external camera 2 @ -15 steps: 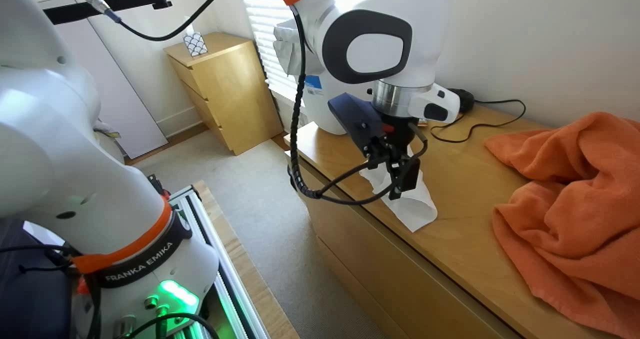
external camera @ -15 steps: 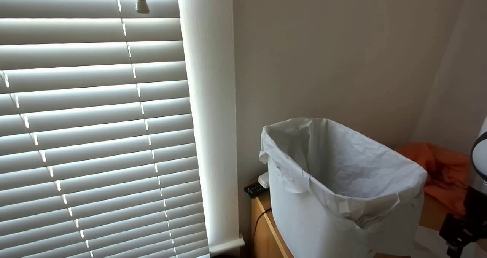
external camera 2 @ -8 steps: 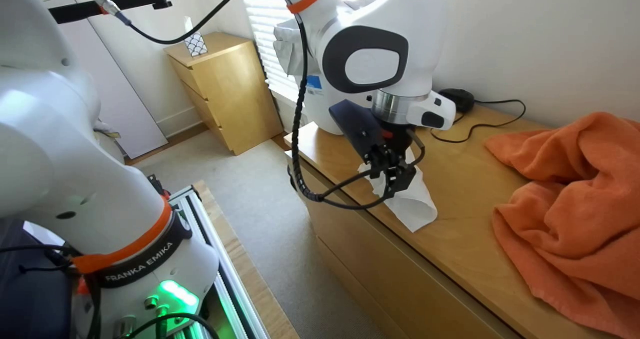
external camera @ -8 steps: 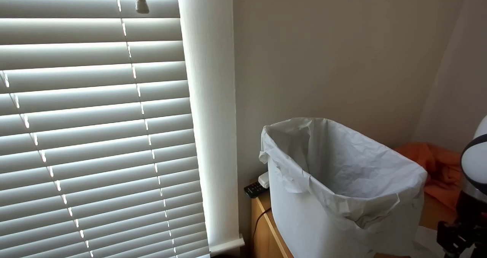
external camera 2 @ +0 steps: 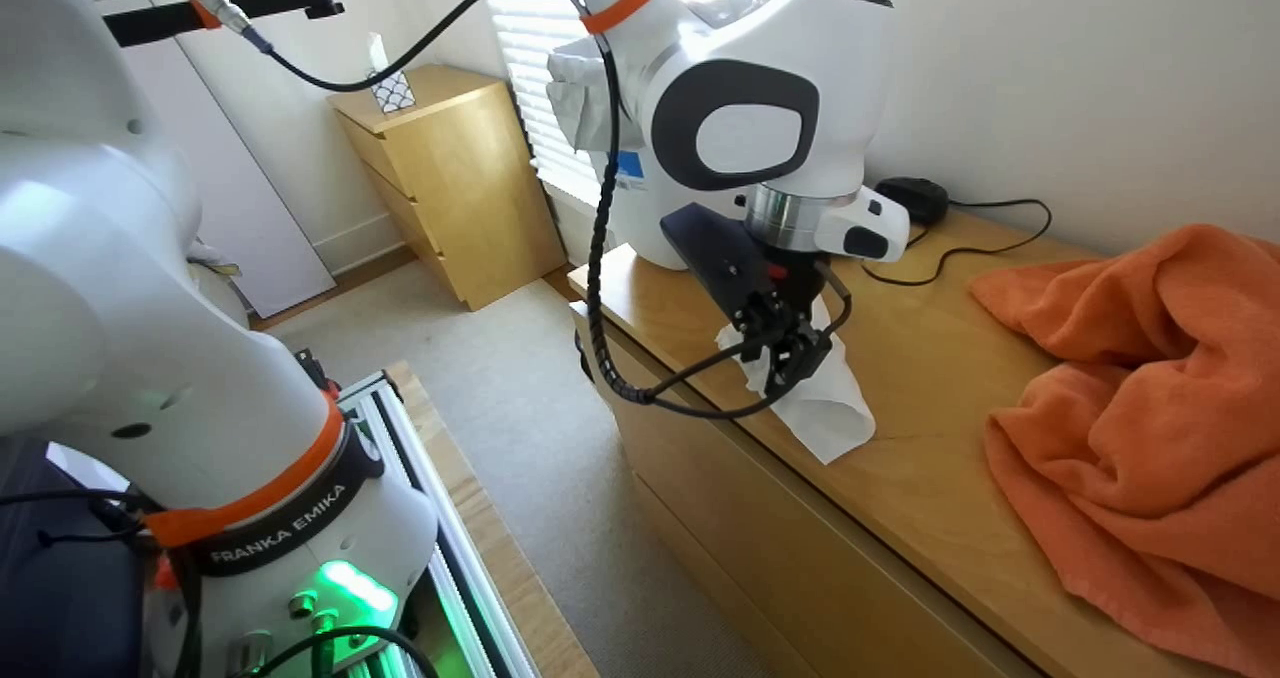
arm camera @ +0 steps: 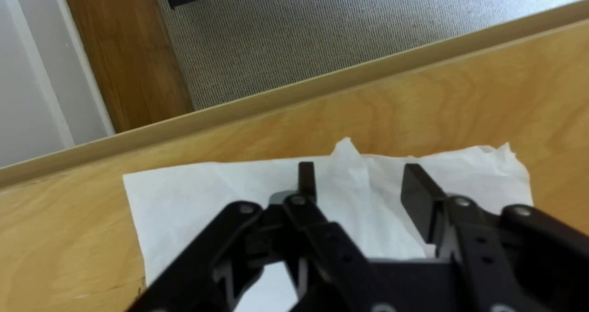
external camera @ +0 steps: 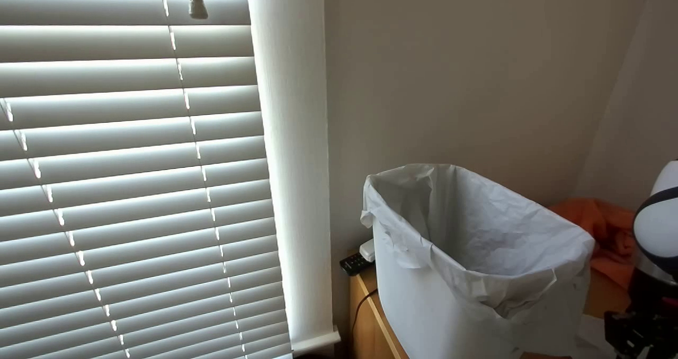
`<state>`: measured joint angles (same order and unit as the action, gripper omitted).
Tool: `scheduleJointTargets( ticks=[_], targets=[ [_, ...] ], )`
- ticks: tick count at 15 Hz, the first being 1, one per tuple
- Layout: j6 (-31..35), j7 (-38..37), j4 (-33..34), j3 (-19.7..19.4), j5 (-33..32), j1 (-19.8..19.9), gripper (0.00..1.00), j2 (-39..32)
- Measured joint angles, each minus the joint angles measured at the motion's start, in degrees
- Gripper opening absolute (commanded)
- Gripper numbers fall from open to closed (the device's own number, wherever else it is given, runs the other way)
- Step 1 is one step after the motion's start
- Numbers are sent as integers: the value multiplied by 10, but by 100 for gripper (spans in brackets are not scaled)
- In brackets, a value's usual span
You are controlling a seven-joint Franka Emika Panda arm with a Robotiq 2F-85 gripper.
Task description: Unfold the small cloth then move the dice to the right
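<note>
A small thin white sheet, cloth or paper, lies on the wooden dresser top, in an exterior view (external camera 2: 830, 418) and the wrist view (arm camera: 184, 187). It has a raised crease in its middle and a curled end. My gripper (external camera 2: 790, 368) is over it. In the wrist view the gripper (arm camera: 359, 178) is open, its fingers on either side of the raised crease. I cannot tell whether they touch the sheet. A large wrinkled orange-red cloth (external camera 2: 1160, 438) lies apart from the gripper and also shows behind the bin (external camera: 609, 232). No dice show.
A white bin with a white liner (external camera: 450, 274) stands beside the sheet, also partly behind the arm (external camera 2: 640, 223). A black device (external camera 2: 915, 198) with a cable lies near the wall. The dresser's front edge (arm camera: 276, 98) is close to the sheet. A black cable (external camera 2: 610, 358) loops from the arm.
The arm has come down, and the hand has shifted somewhat to the left in one exterior view. The white sheet and the orange-red cloth have not visibly moved.
</note>
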<state>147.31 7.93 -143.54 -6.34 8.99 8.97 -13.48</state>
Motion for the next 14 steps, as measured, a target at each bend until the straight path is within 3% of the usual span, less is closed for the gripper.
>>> scheduleJointTargets(
  ticks=[2,3,6,10,14],
  targets=[
    [0,1,2,1,0,0,71,-3],
    [0,2,2,1,0,0,52,-4],
    [0,3,4,2,0,0,40,-6],
    [0,4,4,3,-3,0,3,-6],
    [0,4,5,3,-3,0,0,-7]
  ],
)
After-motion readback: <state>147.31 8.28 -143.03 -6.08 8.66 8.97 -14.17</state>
